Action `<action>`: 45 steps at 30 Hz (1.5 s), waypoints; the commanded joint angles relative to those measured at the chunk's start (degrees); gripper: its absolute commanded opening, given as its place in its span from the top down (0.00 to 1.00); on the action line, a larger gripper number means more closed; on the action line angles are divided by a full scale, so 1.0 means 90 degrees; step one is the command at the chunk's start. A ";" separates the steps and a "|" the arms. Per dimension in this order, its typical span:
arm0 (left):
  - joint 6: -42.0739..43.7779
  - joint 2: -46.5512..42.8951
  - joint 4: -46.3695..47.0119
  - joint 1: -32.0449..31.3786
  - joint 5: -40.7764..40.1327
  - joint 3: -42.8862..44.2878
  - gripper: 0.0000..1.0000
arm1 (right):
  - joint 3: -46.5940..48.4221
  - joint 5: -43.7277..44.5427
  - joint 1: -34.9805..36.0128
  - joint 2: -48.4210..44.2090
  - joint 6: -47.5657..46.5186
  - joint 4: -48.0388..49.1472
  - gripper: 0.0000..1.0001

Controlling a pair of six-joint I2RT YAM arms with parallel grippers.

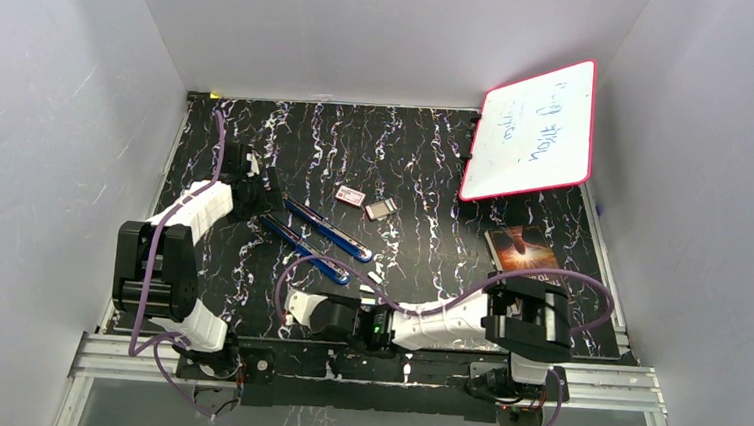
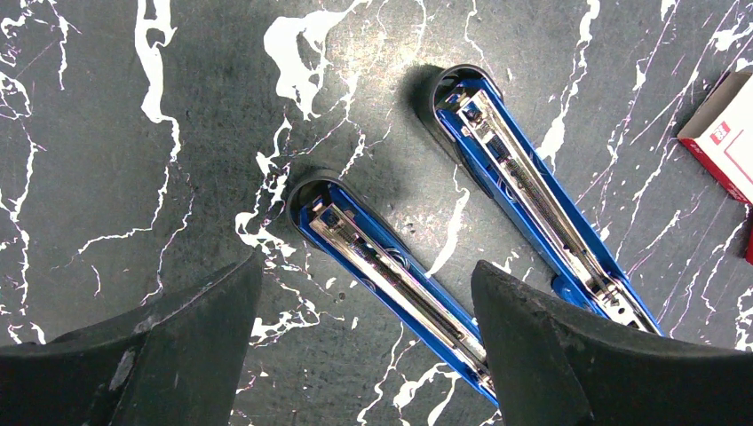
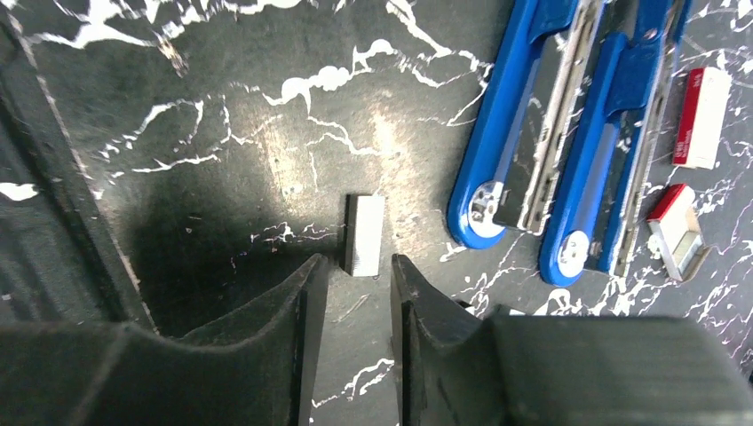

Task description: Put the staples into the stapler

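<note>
A silvery strip of staples [image 3: 364, 235] lies flat on the black marbled worktop [image 3: 222, 106], at 12 o'clock just off the right pincer [image 3: 357, 262], whose jaws stand slightly parted and empty. At 2 o'clock lie two blue staplers [image 3: 497, 151]; above them the left pincer [image 2: 366, 262] hangs wide open, holding nothing.

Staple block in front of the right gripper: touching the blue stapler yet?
Apart. The right wrist view shows a bare strip of table between the staples and the nearest stapler.
</note>
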 commanded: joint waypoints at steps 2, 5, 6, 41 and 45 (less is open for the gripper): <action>0.0049 -0.0124 -0.0117 0.0041 0.0042 0.0144 0.14 | 0.0016 -0.0269 -0.0106 -0.1015 0.0273 0.0427 0.58; 0.0044 -0.0120 -0.0099 0.0036 0.0048 0.0143 0.14 | -0.0161 -0.0700 -0.0392 -0.1424 0.0386 0.0455 0.57; 0.0044 -0.0119 -0.0097 0.0043 0.0057 0.0143 0.14 | -0.0234 -0.1015 -0.0548 -0.1571 0.0473 0.0453 0.57; 0.0073 0.0017 -0.0078 0.0043 0.0100 0.0161 0.14 | -0.3113 -0.3029 -0.1565 -0.0976 0.0908 0.5495 0.39; 0.0073 0.0062 -0.0078 0.0043 0.0109 0.0163 0.14 | -0.3183 -0.2791 -0.1419 -0.0732 0.0867 0.5668 0.40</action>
